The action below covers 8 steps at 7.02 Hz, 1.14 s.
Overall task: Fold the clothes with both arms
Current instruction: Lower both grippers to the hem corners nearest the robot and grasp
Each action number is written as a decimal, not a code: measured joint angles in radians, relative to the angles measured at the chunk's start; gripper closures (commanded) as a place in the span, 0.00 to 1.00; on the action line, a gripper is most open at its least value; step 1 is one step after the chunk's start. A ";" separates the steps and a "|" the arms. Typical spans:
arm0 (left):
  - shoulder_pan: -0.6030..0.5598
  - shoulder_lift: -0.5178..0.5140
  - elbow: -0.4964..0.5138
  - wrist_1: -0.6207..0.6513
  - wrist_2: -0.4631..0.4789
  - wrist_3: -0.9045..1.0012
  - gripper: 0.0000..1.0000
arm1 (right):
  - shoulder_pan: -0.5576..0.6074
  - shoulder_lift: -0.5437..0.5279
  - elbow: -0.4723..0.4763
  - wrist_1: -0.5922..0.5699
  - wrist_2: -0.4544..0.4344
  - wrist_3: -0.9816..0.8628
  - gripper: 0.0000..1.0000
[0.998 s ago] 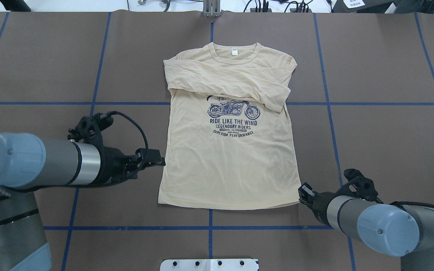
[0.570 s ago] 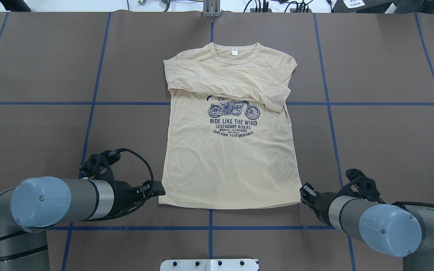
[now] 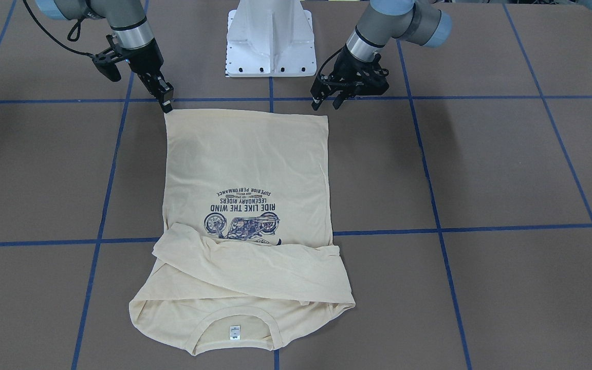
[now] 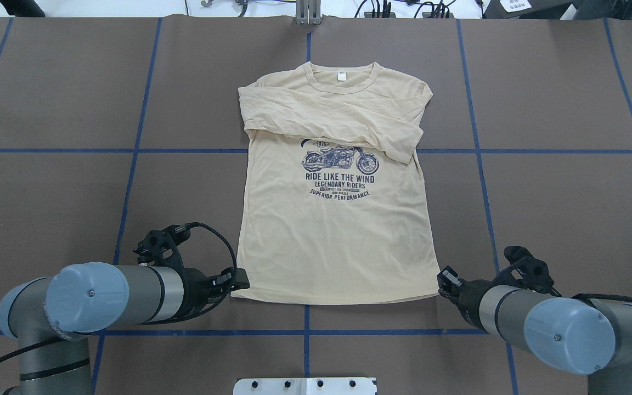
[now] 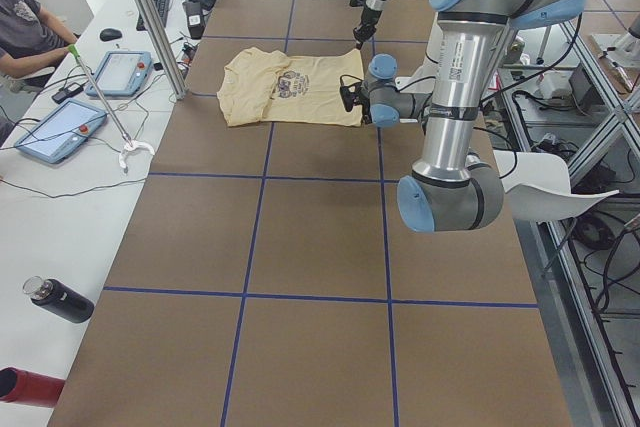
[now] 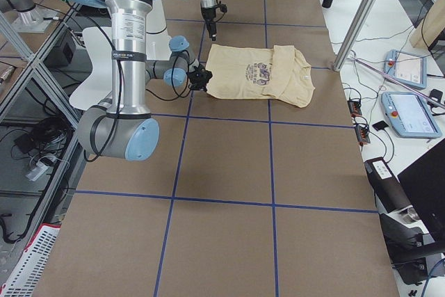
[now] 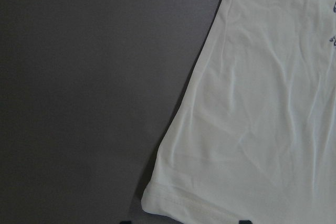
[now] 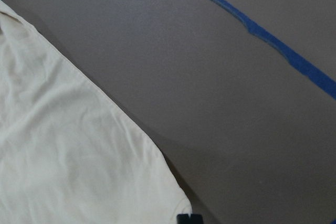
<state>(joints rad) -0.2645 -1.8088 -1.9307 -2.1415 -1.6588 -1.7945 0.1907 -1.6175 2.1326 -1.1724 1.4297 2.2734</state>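
Left gripper (image 3: 326, 105) slid to T-shirt (image 3: 247, 154) hem corner, fingers wide — right gripper (image 3: 167, 106) narrow, hold unclear; sleeves were folded, body fold remained.

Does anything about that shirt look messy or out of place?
Slightly. The shirt lies flat, but its top sleeve slants across the chest, wrinkled, and covers the upper edge of the print.

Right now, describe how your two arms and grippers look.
The left arm and right arm are grey-and-silver tubes with light-blue joint caps. The left gripper and right gripper are black, with slim fingers. A black cable loops over the left wrist.
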 measured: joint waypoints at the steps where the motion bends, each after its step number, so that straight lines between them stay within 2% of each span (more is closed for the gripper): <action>1: 0.002 -0.007 0.012 0.000 0.000 0.000 0.29 | 0.000 -0.001 0.001 0.000 0.000 0.000 1.00; 3: 0.004 -0.021 0.043 0.000 0.001 0.000 0.30 | 0.001 -0.003 0.004 0.000 0.000 0.000 1.00; 7: 0.008 -0.030 0.073 0.000 0.001 0.000 0.40 | 0.002 -0.004 0.009 0.000 0.000 0.000 1.00; 8: 0.009 -0.030 0.076 0.000 0.001 0.000 0.51 | 0.001 -0.004 0.009 0.000 0.000 0.000 1.00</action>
<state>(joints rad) -0.2554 -1.8391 -1.8545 -2.1414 -1.6582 -1.7947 0.1921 -1.6213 2.1414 -1.1720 1.4297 2.2734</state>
